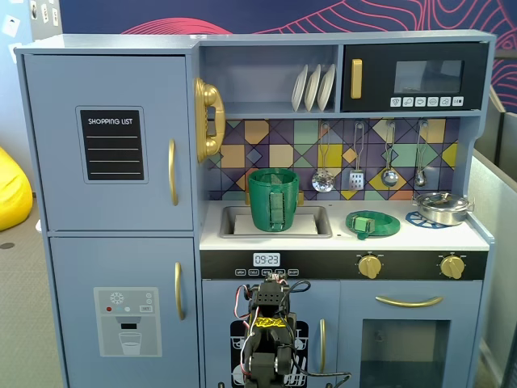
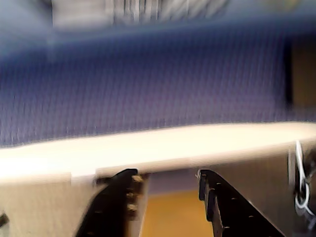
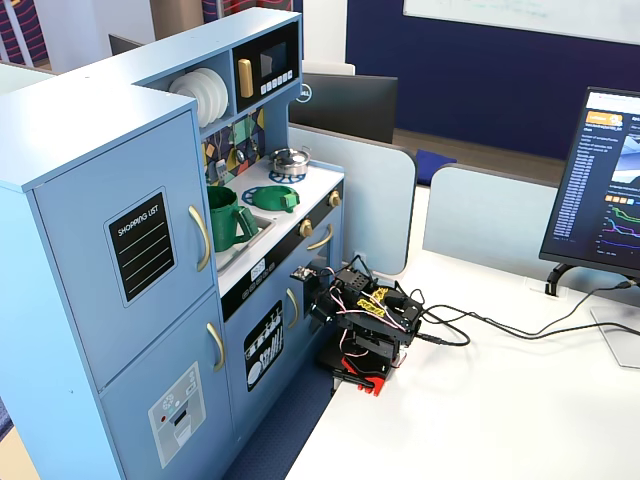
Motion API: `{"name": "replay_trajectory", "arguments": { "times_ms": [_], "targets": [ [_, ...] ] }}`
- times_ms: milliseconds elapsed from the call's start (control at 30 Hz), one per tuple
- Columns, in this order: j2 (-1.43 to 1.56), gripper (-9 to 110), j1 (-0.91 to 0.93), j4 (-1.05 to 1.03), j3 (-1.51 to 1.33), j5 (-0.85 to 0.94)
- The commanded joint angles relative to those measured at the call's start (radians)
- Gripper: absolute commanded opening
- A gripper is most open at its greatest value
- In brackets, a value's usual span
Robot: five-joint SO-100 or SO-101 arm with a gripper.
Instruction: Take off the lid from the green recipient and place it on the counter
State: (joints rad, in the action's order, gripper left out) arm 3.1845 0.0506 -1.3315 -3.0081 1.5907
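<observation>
The green recipient (image 1: 273,200) stands upright and uncovered in the sunken sink; it also shows in a fixed view (image 3: 228,217). The dark-green lid (image 1: 372,223) lies flat on the white counter (image 1: 452,235) to the right of the sink, and it shows in a fixed view too (image 3: 273,198). My arm (image 1: 270,327) is folded low in front of the kitchen, below the counter and apart from both things. In the blurred wrist view my gripper (image 2: 167,174) is open and empty, with a white edge just beyond its black fingers (image 2: 123,197).
A silver pot (image 1: 443,207) sits on the right burner mark. Utensils (image 1: 356,174) hang on the back wall above the counter. In a fixed view the arm's base (image 3: 362,330) stands on a white desk with cables (image 3: 500,330) and a monitor (image 3: 605,180).
</observation>
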Motion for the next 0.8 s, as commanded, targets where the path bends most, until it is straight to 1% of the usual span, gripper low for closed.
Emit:
{"name": "replay_trajectory", "arguments": {
  "times_ms": [0,67,133,233,333,767],
  "targets": [
    [-0.008,0,-0.017,-0.16,0.011,-0.072],
    [-0.008,0,-0.012,-0.199,0.011,-0.086],
    [-0.006,0,-0.011,-0.198,0.011,-0.098],
    [-0.006,4,-0.009,-0.195,0.011,-0.117],
    [-0.006,4,0.014,-0.199,0.011,-0.078],
    [-0.006,4,0.015,-0.199,0.011,-0.077]
  ]
}}
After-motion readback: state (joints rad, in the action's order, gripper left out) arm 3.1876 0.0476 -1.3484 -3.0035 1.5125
